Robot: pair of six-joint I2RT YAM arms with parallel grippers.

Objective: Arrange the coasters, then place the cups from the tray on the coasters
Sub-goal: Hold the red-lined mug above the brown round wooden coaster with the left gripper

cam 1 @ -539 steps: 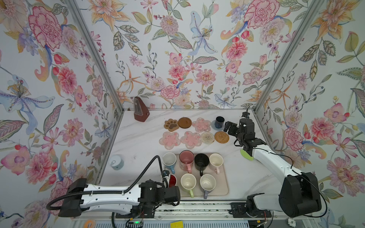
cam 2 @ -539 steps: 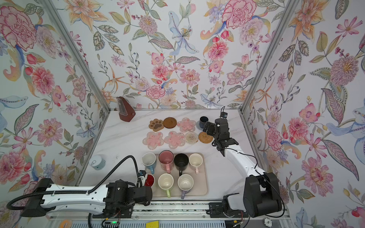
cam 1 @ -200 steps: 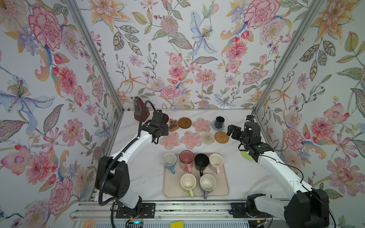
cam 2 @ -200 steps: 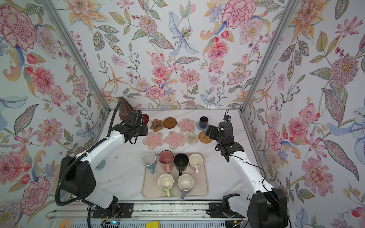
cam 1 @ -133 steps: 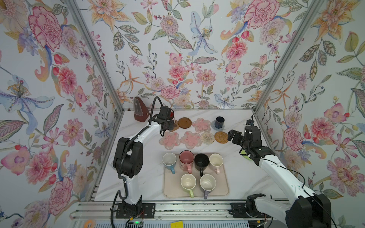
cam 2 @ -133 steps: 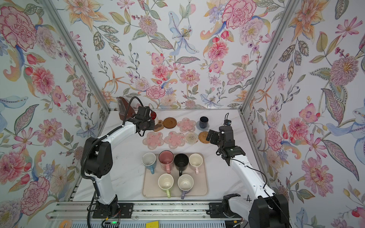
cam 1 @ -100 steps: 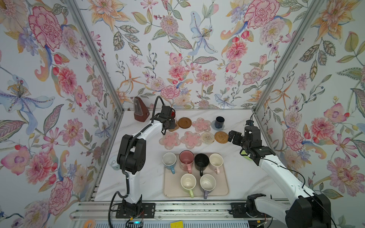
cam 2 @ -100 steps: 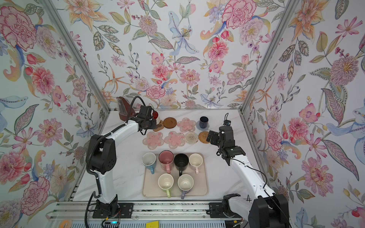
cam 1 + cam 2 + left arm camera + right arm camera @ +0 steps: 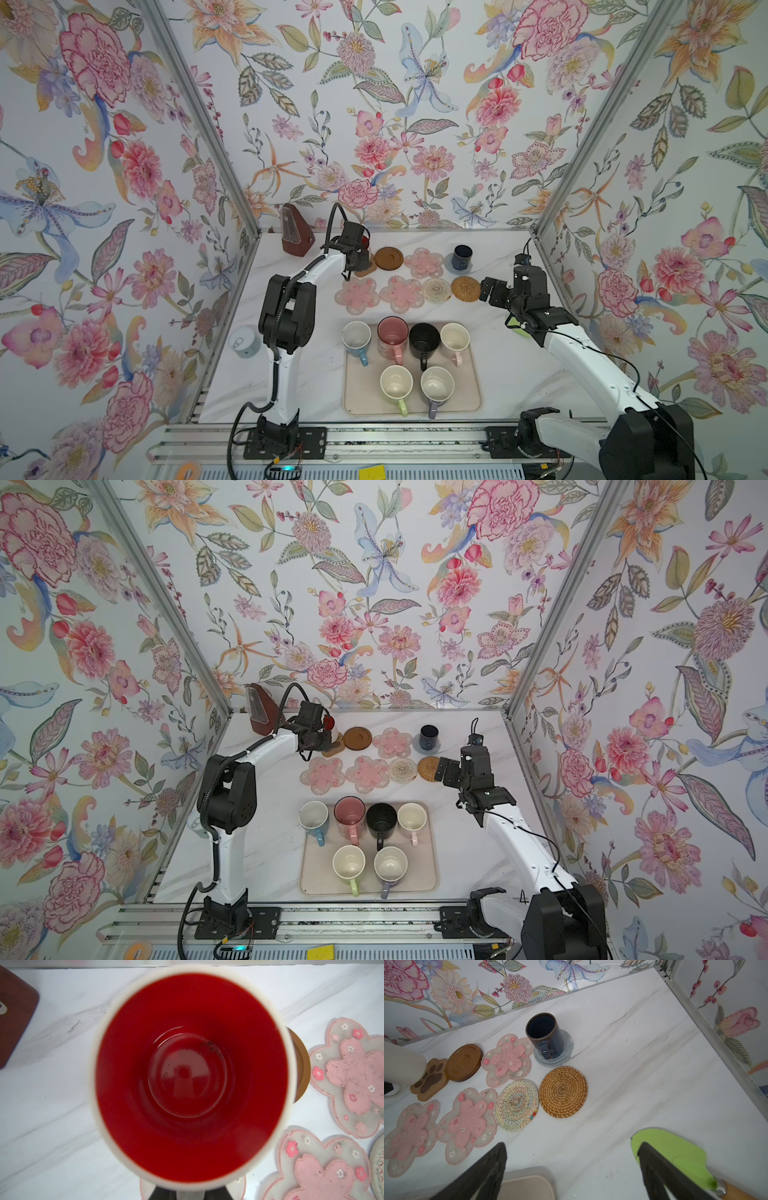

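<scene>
My left gripper [image 9: 356, 254] is shut on the handle of the red-inside white mug [image 9: 191, 1076], upright at the back left over the brown paw coaster [image 9: 430, 1079]; whether it rests there I cannot tell. The dark brown disc [image 9: 388, 257], three pink flower coasters [image 9: 424, 262], white woven [image 9: 436, 289] and tan woven [image 9: 465, 288] coasters lie in two rows. The navy mug [image 9: 461, 256] stands on the grey-blue coaster [image 9: 566, 1043]. Several mugs stand on the beige tray [image 9: 469, 399]. My right gripper [image 9: 572, 1145] hangs open and empty beside the tan coaster.
A brown wedge-shaped object [image 9: 296, 237] stands at the back left corner. A small white can [image 9: 244, 341] sits by the left wall. A green spatula [image 9: 675, 1157] lies on the table under my right arm. Walls close in the sides and back.
My left arm has carried the red-inside mug from the front of the table to the back left and on rightward over the paw coaster. The right gripper has drawn back slightly.
</scene>
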